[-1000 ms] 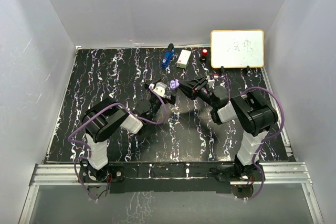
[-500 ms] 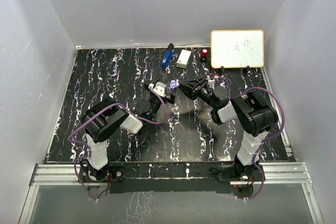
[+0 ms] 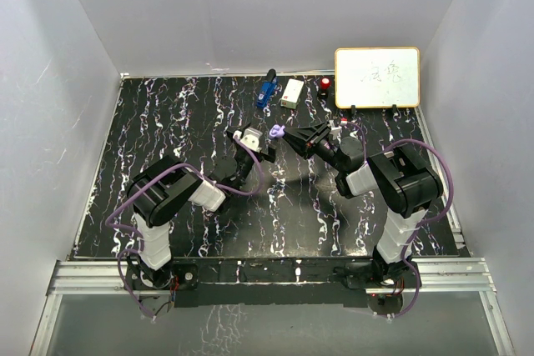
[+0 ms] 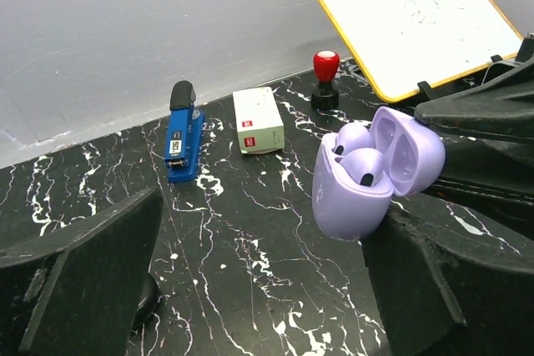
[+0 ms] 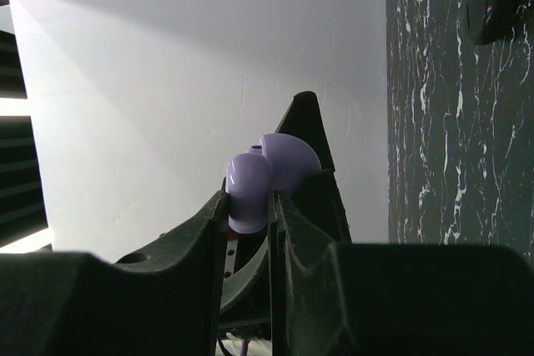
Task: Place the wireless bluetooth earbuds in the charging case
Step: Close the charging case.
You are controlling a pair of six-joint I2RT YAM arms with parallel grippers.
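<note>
Open lilac charging case (image 4: 350,198) pinched in right gripper (image 3: 290,133) over the tabletop's (image 3: 167,122) middle.
Two lilac earbuds (image 4: 363,166) seated in its wells, lid tipped back. Just beside it, left gripper (image 3: 252,143) spread wide, gripping nothing. Along the far edge: blue stapler (image 4: 182,132), white box (image 4: 257,121), red stamp (image 4: 324,79), whiteboard (image 4: 425,18) toward the right corner.

The top camera looks down from high up on the whole table (image 3: 167,122). Both wrist cameras look closely at the purple case (image 4: 355,185).
</note>
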